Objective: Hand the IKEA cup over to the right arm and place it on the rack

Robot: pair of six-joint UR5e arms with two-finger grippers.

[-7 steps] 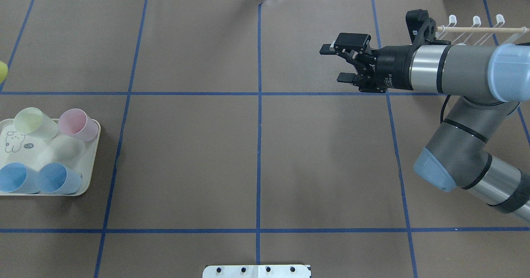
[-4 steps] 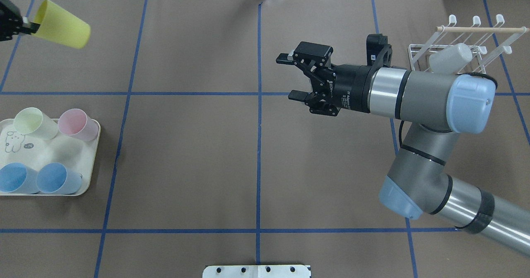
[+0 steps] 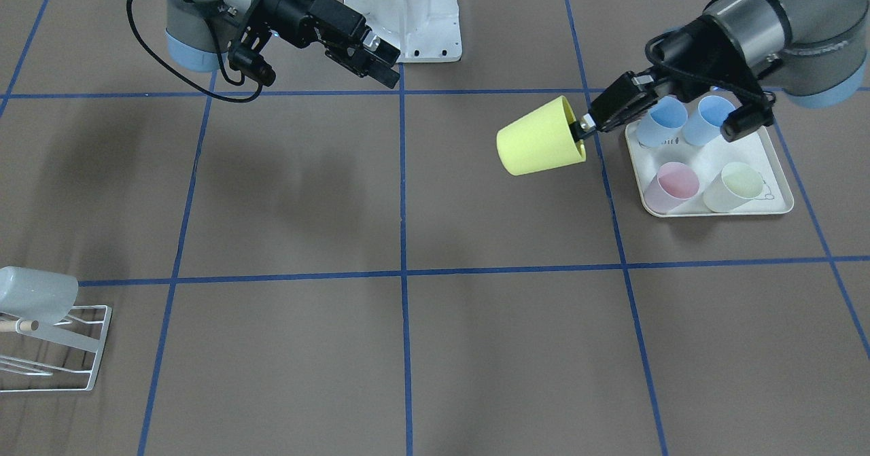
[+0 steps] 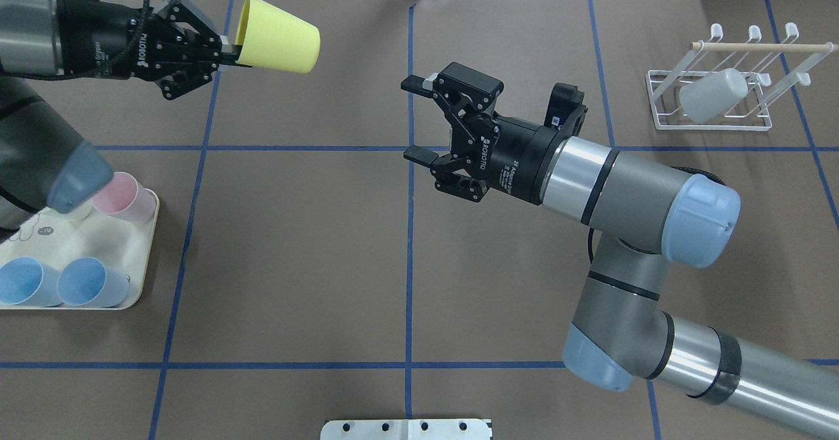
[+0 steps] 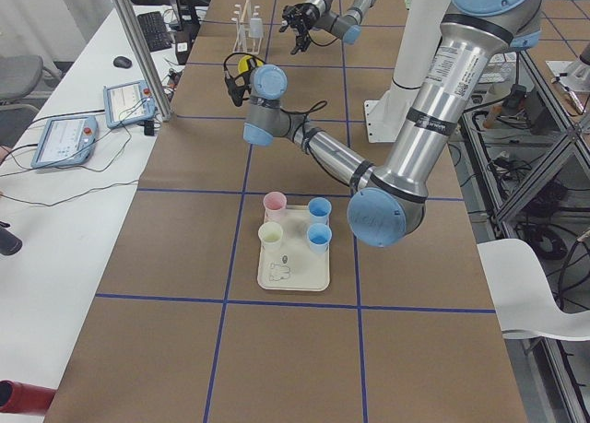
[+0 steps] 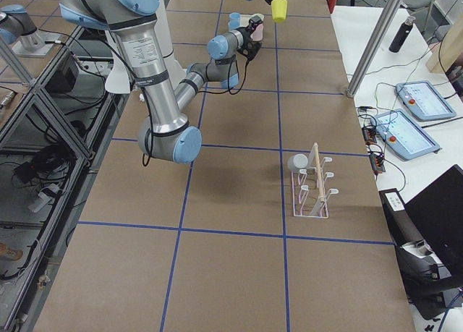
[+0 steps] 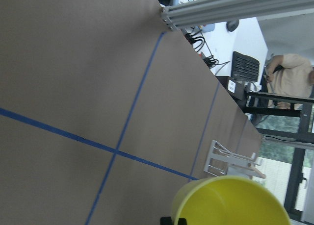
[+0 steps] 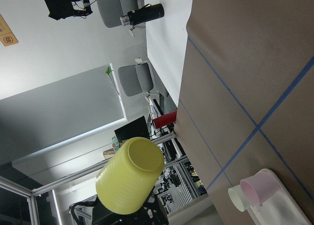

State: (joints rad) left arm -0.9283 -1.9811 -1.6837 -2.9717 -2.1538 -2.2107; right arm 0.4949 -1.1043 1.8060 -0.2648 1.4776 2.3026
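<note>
A yellow cup (image 4: 278, 33) hangs sideways in the air, base toward the table's middle. My left gripper (image 4: 226, 50) is shut on its rim at the far left of the overhead view; the cup (image 3: 540, 147) and gripper (image 3: 584, 128) also show in the front view. My right gripper (image 4: 417, 120) is open and empty near the table's centre, jaws facing the cup, with a wide gap between them. The right wrist view shows the cup's base (image 8: 130, 176). The white wire rack (image 4: 655, 99) with a wooden dowel stands at the far right and holds a pale grey cup (image 4: 711, 94).
A cream tray (image 4: 98, 243) at the near left holds a pink cup (image 4: 124, 197), two blue cups (image 4: 92, 282) and a pale green cup (image 3: 734, 184). Blue tape lines cross the brown table cover. A white base plate (image 4: 406, 429) sits at the near edge.
My left arm has swung in from the left edge, carrying the yellow cup rightward. My right arm has moved left, away from the rack toward the centre, gripper open throughout.
</note>
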